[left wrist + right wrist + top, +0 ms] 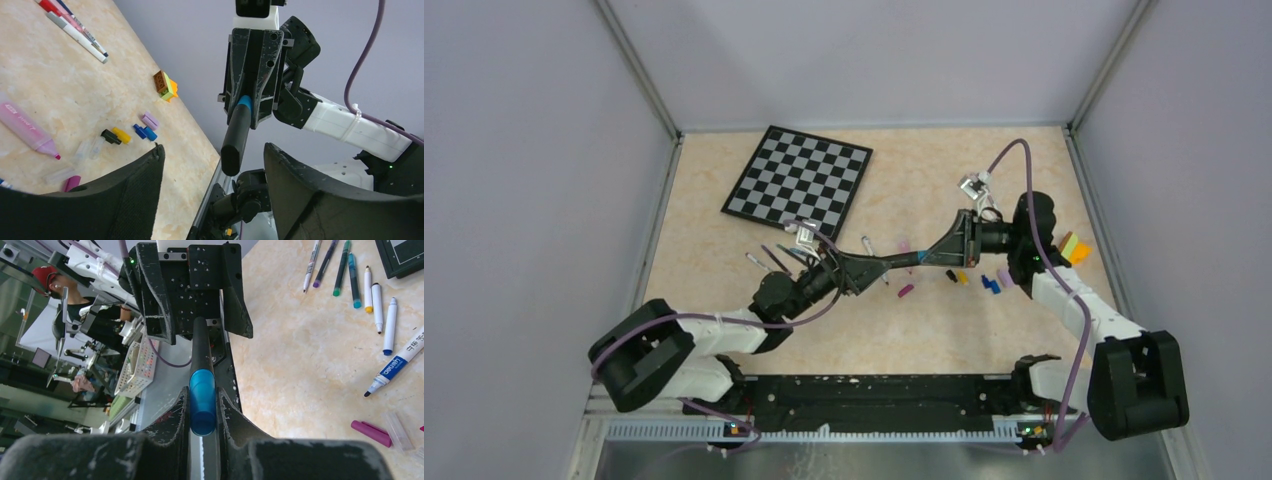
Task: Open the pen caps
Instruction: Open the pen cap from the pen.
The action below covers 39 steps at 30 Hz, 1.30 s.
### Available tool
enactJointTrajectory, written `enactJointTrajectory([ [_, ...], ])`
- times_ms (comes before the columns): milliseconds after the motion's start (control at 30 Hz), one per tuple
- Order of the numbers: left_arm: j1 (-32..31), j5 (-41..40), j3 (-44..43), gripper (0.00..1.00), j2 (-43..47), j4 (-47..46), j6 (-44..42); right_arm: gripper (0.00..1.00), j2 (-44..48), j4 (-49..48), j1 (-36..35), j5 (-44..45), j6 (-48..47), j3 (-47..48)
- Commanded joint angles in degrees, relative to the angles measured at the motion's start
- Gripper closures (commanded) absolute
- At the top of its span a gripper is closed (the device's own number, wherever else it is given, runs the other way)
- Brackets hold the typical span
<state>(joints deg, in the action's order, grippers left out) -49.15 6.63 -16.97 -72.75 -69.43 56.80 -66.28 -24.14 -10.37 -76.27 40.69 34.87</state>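
Two-handedly working in mid-air over the table (984, 330), not far from the chessboard (799, 180). Clamping the right gripper (202, 407) almost closed on the blue cap (202, 395) of a black pen (236, 132), pinching that cap from both sides. Spreading the left gripper (214, 152) wide around the black barrel, fingers (145, 175) standing either side of it, touching nothing and holding nothing. Judging the pen light and stiff, of smooth plastic and probably slippery. Guessing at a friction-fit cap, calling for a straight pull along the barrel rather than any bending. Judging the best hold for the left side to be mid-barrel, near the cap's edge yet clear of it, squeezing firmly enough to stop sliding. Seeing, beside the yellow-orange block (166, 86), loose caps (121, 135) lying on the table in purple, blue, yellow and black. Reading very little: making out white lettering on the blue label of a marker (395, 365) and faint printing on a pink highlighter (25, 125), both too small to spell out.
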Motion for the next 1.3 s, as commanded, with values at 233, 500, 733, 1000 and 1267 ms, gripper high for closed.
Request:
enactJointTrajectory([
  [233,-0.24,3.30,-3.44,0.45,-7.91,-14.58,7.61,1.00,-1.71,1.42,-1.38,1.72,-2.91,0.45],
  [500,-0.77,3.80,-4.38,0.54,-8.98,-14.17,7.85,1.00,-2.22,3.59,-2.35,2.29,-5.20,0.61],
  [733,-1.30,4.50,-4.93,0.64,-10.59,-14.05,9.09,1.00,-2.13,3.91,-2.37,2.37,-5.75,0.86],
  [1000,-1.48,4.25,-4.77,1.00,-10.50,-14.95,7.91,1.00,-2.05,4.90,-2.46,2.13,-7.09,0.64],
  [1267,1.07,-3.73,5.46,1.00,-4.08,-23.00,6.27,1.00,-0.75,5.88,0.41,-0.66,-8.81,0.77],
])
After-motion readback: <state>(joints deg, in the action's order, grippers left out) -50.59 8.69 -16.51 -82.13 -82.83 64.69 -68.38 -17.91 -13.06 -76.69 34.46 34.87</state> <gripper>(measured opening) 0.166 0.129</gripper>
